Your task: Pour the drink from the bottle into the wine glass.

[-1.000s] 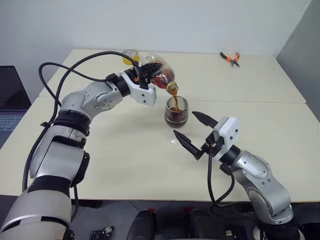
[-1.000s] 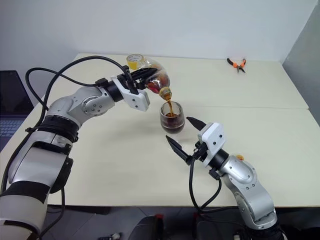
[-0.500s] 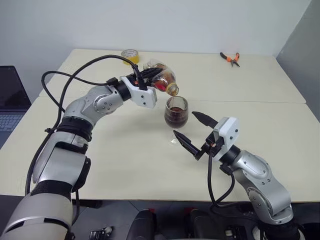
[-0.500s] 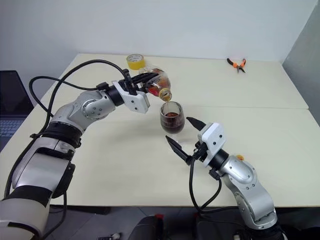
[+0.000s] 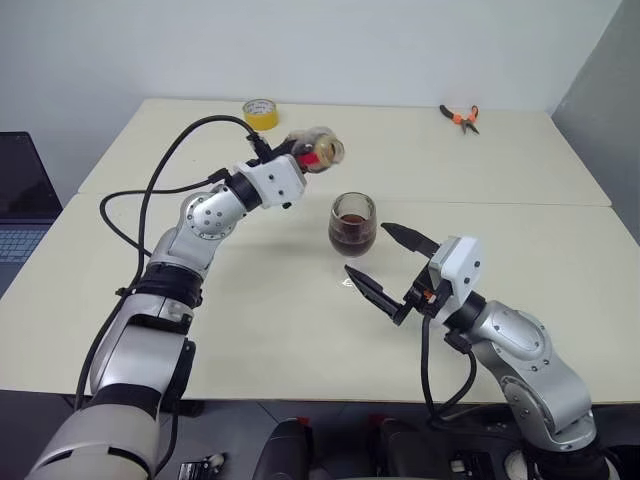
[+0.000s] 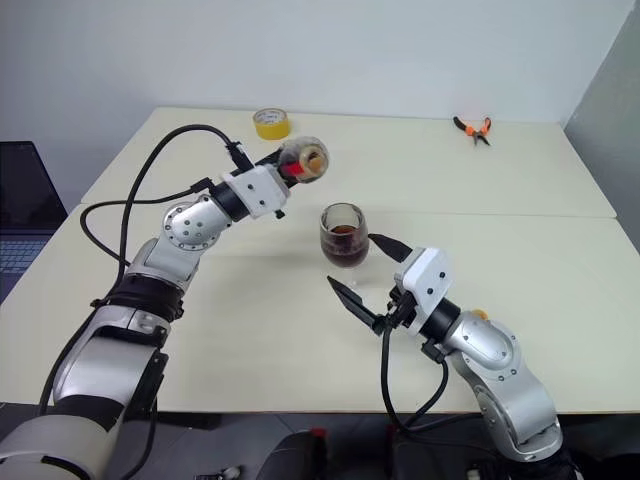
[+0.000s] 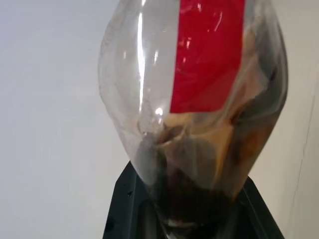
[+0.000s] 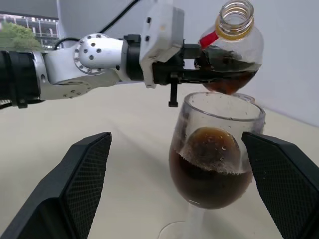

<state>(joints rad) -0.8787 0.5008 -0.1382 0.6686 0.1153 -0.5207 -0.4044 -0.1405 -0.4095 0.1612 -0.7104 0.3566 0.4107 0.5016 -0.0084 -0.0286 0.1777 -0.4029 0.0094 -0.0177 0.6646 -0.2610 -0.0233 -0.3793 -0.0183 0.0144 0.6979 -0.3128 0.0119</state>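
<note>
The wine glass [image 5: 352,222] stands mid-table, its bowl about half full of the dark brown drink [image 8: 209,184]. The bottle [image 5: 320,150] is uncapped and hangs in the air behind and left of the glass. It is tilted with its mouth raised, and a little drink [image 8: 228,75] is left in its body. My left gripper [image 5: 300,157] is shut on the bottle [image 7: 199,99]. My right gripper [image 5: 365,248] is open just in front of the glass, with a finger on either side of the bowl and not touching it.
A yellow tape roll [image 5: 261,113] lies at the table's far left. Orange-handled pliers [image 5: 461,116] lie far right. A laptop [image 5: 20,200] sits off the table's left edge. A small yellow thing [image 6: 478,314] shows behind my right arm.
The pouring stream has stopped. My left gripper rolled the bottle back so its mouth rose, and drew it left, away from the glass rim. The right gripper stayed put.
</note>
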